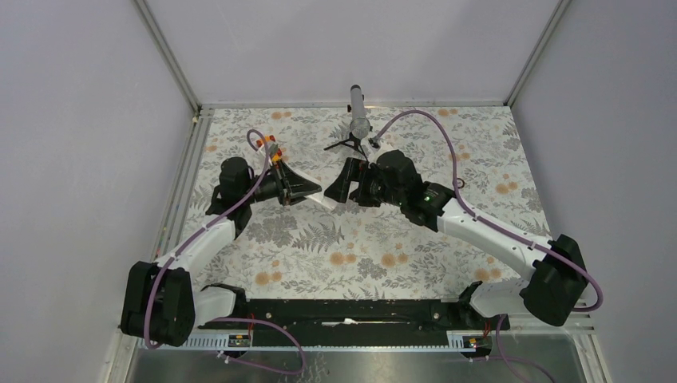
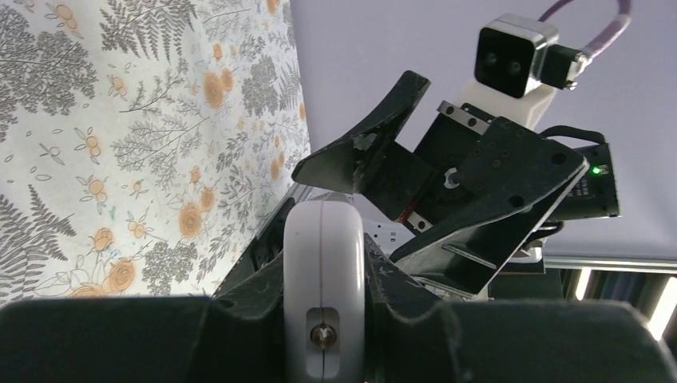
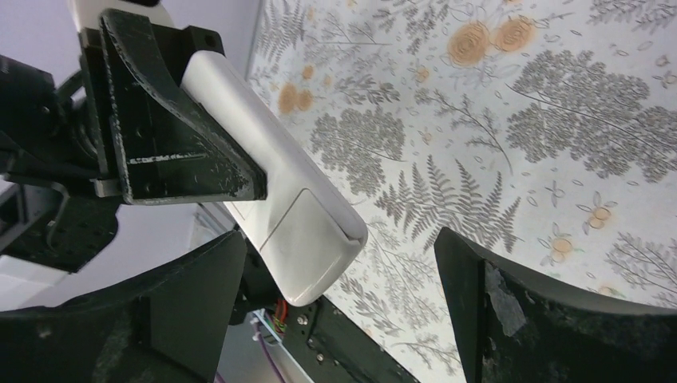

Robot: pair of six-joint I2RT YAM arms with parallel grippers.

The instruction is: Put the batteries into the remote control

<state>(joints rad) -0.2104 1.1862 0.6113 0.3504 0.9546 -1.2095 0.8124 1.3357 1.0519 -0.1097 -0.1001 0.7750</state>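
left gripper (image 1: 310,190): clamped tight on both long sides of small white rectangular plastic remote control (image 3: 295,215) | remote control: held off the floral-patterned bench (image 1: 359,247), above its middle, nearer the far edge | right gripper (image 1: 343,185): jaws wide apart, straddling the remote control's free end, nothing held

White links, black joints on left arm (image 1: 203,238) and right arm (image 1: 495,235); purple cable (image 1: 416,112) looping over each; green light (image 1: 429,194) on right wrist; right gripper (image 1: 339,183) black, scuffed.
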